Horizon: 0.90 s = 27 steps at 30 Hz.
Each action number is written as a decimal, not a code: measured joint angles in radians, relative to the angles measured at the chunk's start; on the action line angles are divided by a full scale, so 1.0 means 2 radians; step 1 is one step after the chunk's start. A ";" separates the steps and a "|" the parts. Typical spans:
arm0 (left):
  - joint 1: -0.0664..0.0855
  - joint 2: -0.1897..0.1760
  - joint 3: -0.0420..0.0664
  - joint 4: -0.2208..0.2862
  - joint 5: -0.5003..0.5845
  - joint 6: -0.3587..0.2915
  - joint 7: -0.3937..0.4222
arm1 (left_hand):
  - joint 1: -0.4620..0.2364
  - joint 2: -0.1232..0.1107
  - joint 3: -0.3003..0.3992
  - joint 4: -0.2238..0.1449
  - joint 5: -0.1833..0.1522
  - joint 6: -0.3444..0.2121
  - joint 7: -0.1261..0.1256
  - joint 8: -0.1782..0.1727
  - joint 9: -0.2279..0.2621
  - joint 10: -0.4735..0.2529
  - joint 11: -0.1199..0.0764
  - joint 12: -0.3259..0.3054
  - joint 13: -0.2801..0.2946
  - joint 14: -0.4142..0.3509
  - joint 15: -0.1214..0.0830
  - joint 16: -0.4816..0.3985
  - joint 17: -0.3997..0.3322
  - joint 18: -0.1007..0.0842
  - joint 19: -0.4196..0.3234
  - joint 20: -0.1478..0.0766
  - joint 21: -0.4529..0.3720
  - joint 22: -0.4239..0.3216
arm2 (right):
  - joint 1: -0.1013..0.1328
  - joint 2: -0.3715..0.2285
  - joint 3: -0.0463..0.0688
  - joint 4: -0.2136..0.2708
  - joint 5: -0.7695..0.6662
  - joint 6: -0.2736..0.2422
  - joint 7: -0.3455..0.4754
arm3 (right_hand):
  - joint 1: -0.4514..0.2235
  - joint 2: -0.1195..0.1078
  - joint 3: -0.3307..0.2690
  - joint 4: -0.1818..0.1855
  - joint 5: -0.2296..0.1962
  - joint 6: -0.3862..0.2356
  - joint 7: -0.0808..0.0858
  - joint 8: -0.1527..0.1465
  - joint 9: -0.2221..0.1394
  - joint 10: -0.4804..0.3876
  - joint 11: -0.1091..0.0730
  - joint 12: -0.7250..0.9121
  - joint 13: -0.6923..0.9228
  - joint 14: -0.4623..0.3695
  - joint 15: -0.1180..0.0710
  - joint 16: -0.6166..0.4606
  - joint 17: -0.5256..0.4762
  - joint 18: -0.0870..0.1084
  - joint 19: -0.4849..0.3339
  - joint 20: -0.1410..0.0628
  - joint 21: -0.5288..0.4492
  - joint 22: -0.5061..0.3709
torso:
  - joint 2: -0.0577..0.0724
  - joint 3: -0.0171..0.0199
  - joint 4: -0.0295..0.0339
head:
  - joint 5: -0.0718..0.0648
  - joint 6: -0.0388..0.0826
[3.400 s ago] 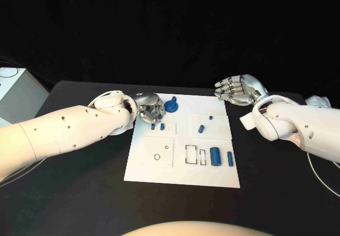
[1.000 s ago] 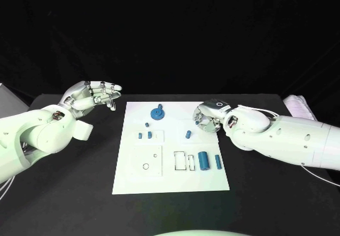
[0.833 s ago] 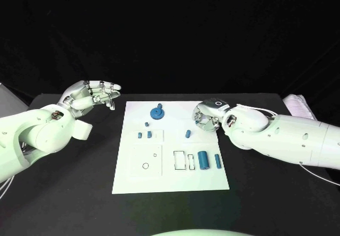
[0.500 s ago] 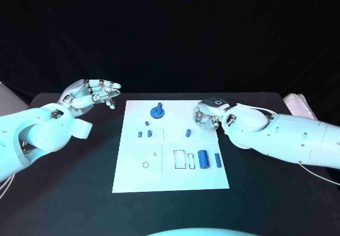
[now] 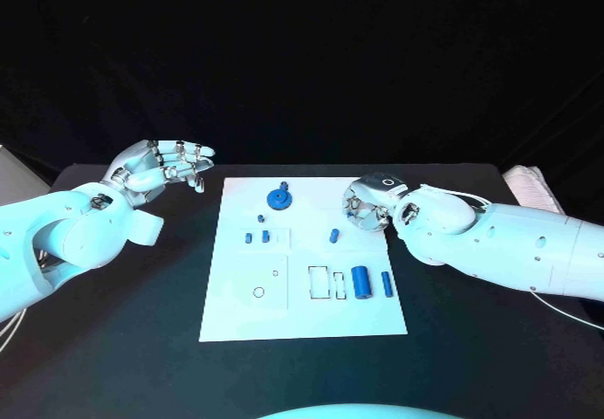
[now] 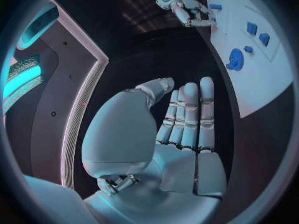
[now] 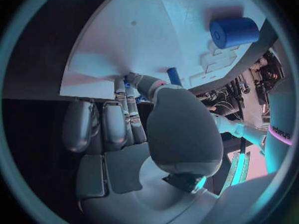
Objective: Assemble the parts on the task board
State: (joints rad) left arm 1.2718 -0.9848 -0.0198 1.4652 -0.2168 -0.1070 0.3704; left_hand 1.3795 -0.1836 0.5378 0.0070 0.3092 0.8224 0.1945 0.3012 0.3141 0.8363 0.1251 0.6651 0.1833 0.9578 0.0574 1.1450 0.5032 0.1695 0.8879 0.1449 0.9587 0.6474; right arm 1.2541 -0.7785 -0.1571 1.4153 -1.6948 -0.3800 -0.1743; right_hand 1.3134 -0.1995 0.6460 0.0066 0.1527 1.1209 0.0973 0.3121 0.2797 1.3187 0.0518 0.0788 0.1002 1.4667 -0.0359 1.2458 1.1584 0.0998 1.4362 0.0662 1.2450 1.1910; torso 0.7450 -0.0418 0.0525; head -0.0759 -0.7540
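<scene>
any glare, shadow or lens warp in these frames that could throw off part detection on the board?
Head view: even bluish light, the board bright but not blown out, its blue parts crisp.
Left wrist view: strong fisheye, so the board's straight edge curves; the left hand blocks the centre.
Right wrist view: the right hand throws a soft shadow on the board; the big blue cylinder looks slightly soft.
</scene>
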 measured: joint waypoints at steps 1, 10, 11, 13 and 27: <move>0.000 0.000 0.000 0.000 0.000 0.000 0.000 | 0.000 0.000 0.000 0.000 0.000 0.000 0.000 0.000 0.000 0.000 0.000 0.000 0.000 0.000 0.000 0.000 0.000 0.000 0.000 0.000 0.000 0.000 | 0.000 0.000 0.000 0.001 0.000 -0.001 -0.001 | -0.001 0.001 0.000 -0.001 0.000 0.000 0.000 0.002 0.000 0.000 0.000 0.000 0.000 0.000 0.000 0.000 0.000 0.000 0.000 0.000 0.000 0.000 | 0.000 0.0000 0.0000 | 0.000 0.000; 0.000 0.001 0.000 -0.005 0.000 0.001 -0.001 | 0.000 0.000 -0.001 -0.001 0.000 0.000 0.000 0.000 0.000 0.000 0.000 0.000 -0.001 0.000 0.000 0.000 0.000 0.000 0.000 0.000 0.000 0.000 | -0.003 -0.007 -0.002 0.012 -0.001 -0.022 -0.011 | -0.001 0.001 0.004 -0.002 -0.002 -0.002 0.002 0.007 0.000 0.002 0.002 -0.001 0.003 0.000 0.000 0.002 0.002 0.000 0.002 -0.002 0.006 0.006 | 0.000 0.0004 -0.0001 | -0.001 0.001; 0.000 0.001 0.000 -0.006 0.000 0.001 -0.001 | 0.000 0.000 -0.001 -0.001 0.000 0.000 0.000 0.000 0.000 0.000 0.000 0.000 -0.001 0.000 0.000 0.000 0.000 0.000 0.000 0.000 0.000 0.000 | -0.003 -0.008 -0.002 0.014 -0.001 -0.025 -0.011 | -0.001 0.001 0.004 -0.002 -0.002 -0.003 0.002 0.007 0.000 0.002 0.002 -0.001 0.003 0.000 0.000 0.002 0.002 0.000 0.002 -0.002 0.006 0.006 | 0.000 0.0005 -0.0001 | -0.001 0.001; 0.000 0.002 0.000 -0.007 0.001 0.001 -0.001 | 0.000 0.000 -0.001 -0.001 0.000 0.000 0.000 0.000 0.000 -0.001 0.001 0.000 -0.001 0.000 0.000 0.000 0.000 0.000 0.000 0.000 0.000 -0.001 | -0.003 -0.012 -0.001 0.018 -0.001 -0.029 -0.012 | -0.001 0.001 0.004 -0.003 -0.003 -0.003 0.002 0.007 0.000 0.002 0.002 -0.001 0.003 0.000 0.000 0.002 0.002 0.000 0.002 -0.002 0.006 0.008 | 0.000 0.0005 0.0000 | 0.000 0.002; 0.000 0.005 0.000 -0.018 0.003 0.002 -0.002 | 0.000 0.000 -0.005 0.002 0.000 0.000 0.000 0.000 -0.001 -0.003 0.003 0.000 -0.002 0.000 0.000 0.000 0.000 0.000 0.002 0.002 -0.003 -0.003 | 0.016 -0.050 0.007 0.079 0.025 -0.056 -0.013 | -0.001 0.001 0.005 -0.003 -0.005 -0.005 0.003 0.007 0.018 0.002 0.002 -0.003 0.002 0.000 0.000 0.002 0.002 0.000 0.002 -0.002 0.008 0.008 | -0.001 0.0005 -0.0010 | 0.006 0.004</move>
State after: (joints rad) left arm 1.2717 -0.9752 -0.0199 1.4294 -0.2108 -0.1039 0.3657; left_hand 1.3796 -0.1836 0.5283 0.0111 0.3092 0.8225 0.1945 0.3012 0.3130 0.8310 0.1304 0.6651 0.1795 0.9578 0.0573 1.1450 0.5032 0.1696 0.8917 0.1486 0.9536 0.6419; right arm 1.2861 -0.8789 -0.1421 1.5727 -1.6451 -0.4928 -0.2001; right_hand 1.3112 -0.1972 0.6560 0.0002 0.1425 1.1114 0.1030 0.3254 0.3155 1.3222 0.0552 0.0730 0.1045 1.4668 -0.0358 1.2502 1.1623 0.0998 1.4396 0.0628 1.2603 1.2078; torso 0.7435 -0.0407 0.0505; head -0.0637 -0.7467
